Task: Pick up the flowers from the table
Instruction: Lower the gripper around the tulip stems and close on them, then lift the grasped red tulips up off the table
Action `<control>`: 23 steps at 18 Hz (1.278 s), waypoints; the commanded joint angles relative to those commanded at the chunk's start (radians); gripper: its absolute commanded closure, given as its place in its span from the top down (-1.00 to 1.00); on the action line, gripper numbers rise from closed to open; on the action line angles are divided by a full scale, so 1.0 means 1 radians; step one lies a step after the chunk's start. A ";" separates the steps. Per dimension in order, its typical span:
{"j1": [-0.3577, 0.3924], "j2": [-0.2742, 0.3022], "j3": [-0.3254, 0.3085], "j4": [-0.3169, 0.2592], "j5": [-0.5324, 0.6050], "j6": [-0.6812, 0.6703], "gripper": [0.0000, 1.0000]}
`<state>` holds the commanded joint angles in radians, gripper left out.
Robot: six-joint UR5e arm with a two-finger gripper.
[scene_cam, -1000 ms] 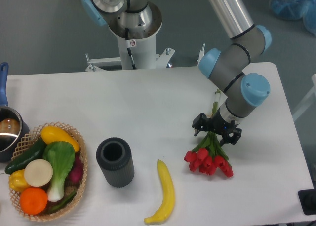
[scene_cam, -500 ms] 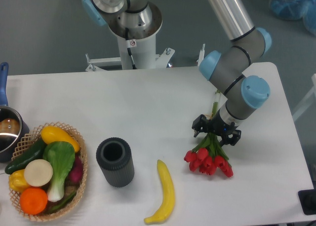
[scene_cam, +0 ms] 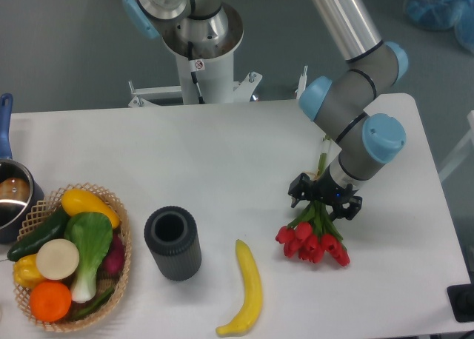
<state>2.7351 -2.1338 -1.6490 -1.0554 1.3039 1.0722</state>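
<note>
The flowers [scene_cam: 312, 240], a bunch of red tulip buds on green stems, lie on the white table [scene_cam: 222, 154] at the right, buds pointing toward the front edge. My gripper [scene_cam: 324, 197] is low over the stems just behind the buds, with one finger on each side of the green stems. The jaws are open around the stems. The far end of the stems sticks out beyond my wrist.
A yellow banana [scene_cam: 247, 289] lies left of the flowers near the front edge. A dark grey cylinder cup [scene_cam: 172, 243] stands further left. A wicker basket [scene_cam: 122, 244] of produce sits at the front left. A pot [scene_cam: 12, 198] is at the left edge.
</note>
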 joint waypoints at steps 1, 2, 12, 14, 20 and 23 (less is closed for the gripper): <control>0.000 0.000 0.000 0.000 -0.002 0.000 0.47; 0.000 0.000 0.000 0.000 -0.003 0.000 0.40; 0.008 0.015 0.003 -0.011 -0.048 0.000 0.21; 0.008 0.017 0.002 -0.014 -0.048 0.000 0.16; 0.005 0.028 -0.011 -0.015 -0.049 0.000 -0.14; 0.005 0.029 -0.012 -0.015 -0.049 -0.002 -0.14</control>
<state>2.7397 -2.1046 -1.6613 -1.0707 1.2548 1.0707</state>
